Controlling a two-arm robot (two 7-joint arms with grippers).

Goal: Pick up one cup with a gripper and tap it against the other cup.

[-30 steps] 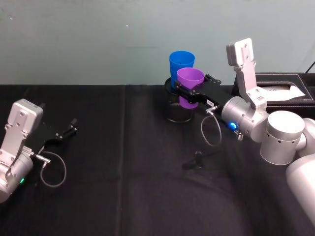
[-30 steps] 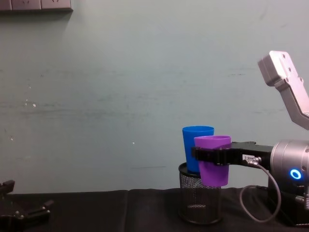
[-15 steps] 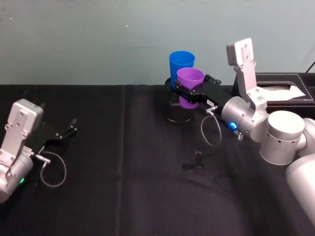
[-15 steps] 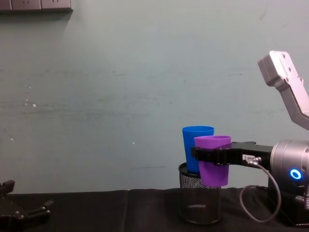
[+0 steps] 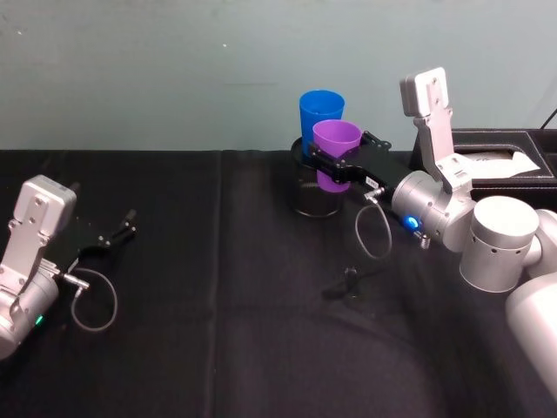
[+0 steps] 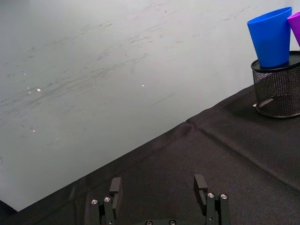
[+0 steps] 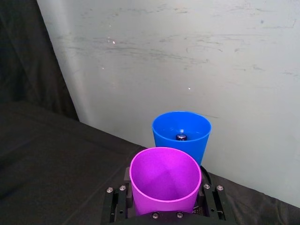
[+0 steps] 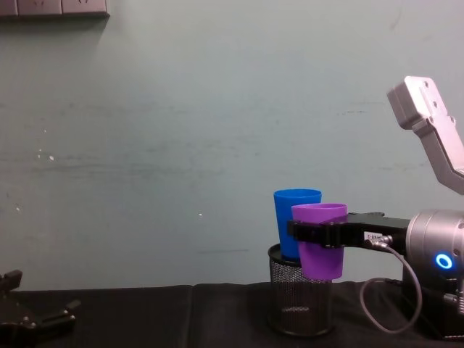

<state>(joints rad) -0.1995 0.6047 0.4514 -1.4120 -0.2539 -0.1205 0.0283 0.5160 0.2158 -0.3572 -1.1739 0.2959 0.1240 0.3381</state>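
Observation:
My right gripper (image 5: 333, 165) is shut on the purple cup (image 5: 336, 146), holding it upright in the air; the same gripper (image 8: 313, 233) and purple cup (image 8: 320, 246) show from the side in the chest view. Just behind it, the blue cup (image 5: 321, 111) stands on an upturned black mesh pen holder (image 5: 313, 198). In the right wrist view the purple cup (image 7: 165, 183) sits between the fingers with the blue cup (image 7: 181, 132) right beyond its rim, overlapping in view. My left gripper (image 5: 122, 228) is held open above the cloth at the far left.
A black cloth (image 5: 226, 331) covers the table up to a pale wall. A black box (image 5: 505, 161) with white paper in it stands at the back right. A small dark clip (image 5: 346, 284) lies on the cloth in front of the pen holder.

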